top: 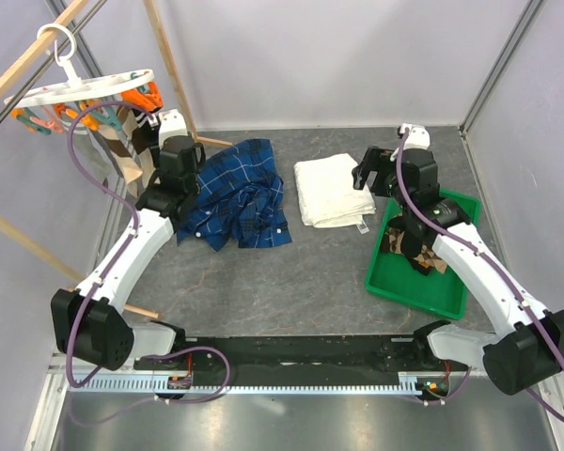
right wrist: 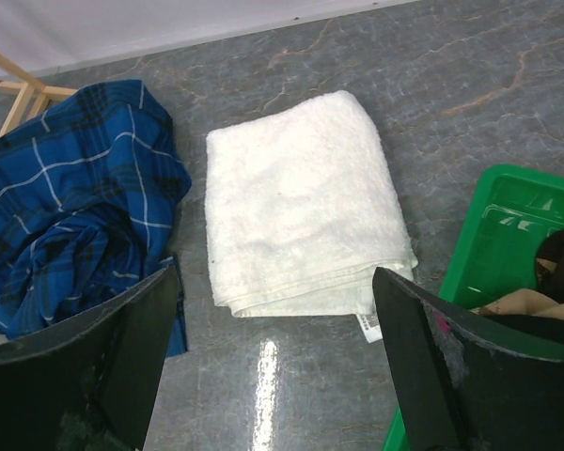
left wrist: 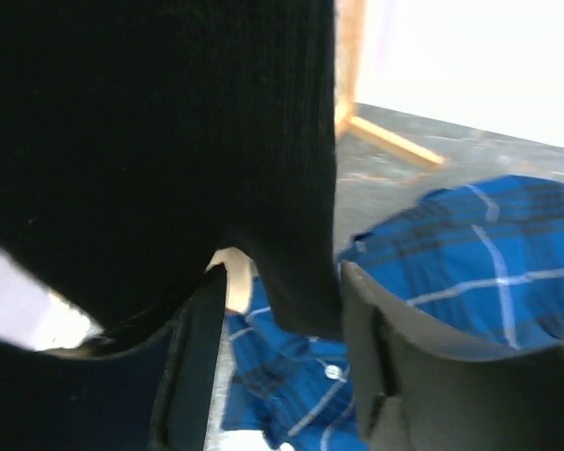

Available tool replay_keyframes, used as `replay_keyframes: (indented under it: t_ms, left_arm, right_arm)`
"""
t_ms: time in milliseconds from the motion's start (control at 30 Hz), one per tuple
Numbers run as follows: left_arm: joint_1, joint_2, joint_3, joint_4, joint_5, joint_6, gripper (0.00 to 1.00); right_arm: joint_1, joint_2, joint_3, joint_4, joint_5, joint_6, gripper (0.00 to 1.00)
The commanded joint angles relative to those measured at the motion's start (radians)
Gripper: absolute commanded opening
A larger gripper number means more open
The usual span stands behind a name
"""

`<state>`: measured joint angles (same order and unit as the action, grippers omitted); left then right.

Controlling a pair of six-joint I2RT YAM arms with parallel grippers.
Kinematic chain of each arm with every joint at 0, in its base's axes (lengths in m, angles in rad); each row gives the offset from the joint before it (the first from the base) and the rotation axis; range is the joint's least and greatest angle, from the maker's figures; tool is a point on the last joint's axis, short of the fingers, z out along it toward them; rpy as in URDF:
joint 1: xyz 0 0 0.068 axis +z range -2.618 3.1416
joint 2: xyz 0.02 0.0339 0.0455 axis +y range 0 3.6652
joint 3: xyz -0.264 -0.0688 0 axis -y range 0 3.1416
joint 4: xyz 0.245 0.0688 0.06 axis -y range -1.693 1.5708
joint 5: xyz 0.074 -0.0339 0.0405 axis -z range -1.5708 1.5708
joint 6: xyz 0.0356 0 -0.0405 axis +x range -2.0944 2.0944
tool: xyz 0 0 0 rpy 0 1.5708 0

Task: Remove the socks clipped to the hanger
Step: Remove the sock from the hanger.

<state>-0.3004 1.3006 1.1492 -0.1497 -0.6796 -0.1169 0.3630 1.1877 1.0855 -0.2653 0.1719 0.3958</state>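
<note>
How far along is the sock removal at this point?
Done: socks lie in the green tray. In hand: the left gripper has its open jaws either side of a black sock under the hanger, not yet pinched. Left: that one and an argyle sock beside it. The right gripper hovers open.

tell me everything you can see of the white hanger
The hanger is white plastic: a flat round frame with a top hook looped over a slanting wooden pole at the far left. Orange and teal clips dangle under it. A brown-tan checkered sock hangs clipped from it; a black sock hangs beside it.
</note>
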Motion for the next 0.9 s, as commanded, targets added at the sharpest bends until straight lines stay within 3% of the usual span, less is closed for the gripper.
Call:
replay_keyframes:
  t_ms: [0, 100, 300, 500, 867]
  left_arm:
    - [-0.002, -0.012, 0.04, 0.071, -0.144, 0.074, 0.42]
    - [0.003, -0.035, 0.032, 0.09, -0.137, 0.109, 0.23]
    - [0.004, -0.099, 0.034, -0.005, -0.034, 0.085, 0.02]
    - [0.004, -0.23, 0.029, -0.18, 0.173, -0.012, 0.02]
    - [0.041, -0.423, 0.012, -0.398, 0.27, -0.121, 0.02]
  right_arm:
    - [0.027, 0.003, 0.04, 0.041, -0.012, -0.014, 0.92]
    - [0.045, 0.007, 0.045, 0.041, -0.006, -0.017, 0.92]
    - [0.088, 0.024, 0.06, 0.063, -0.021, -0.025, 0.91]
    - [0.185, 0.046, 0.108, 0.155, -0.083, -0.034, 0.9]
    - [0.405, 0.266, 0.382, 0.359, -0.228, -0.034, 0.86]
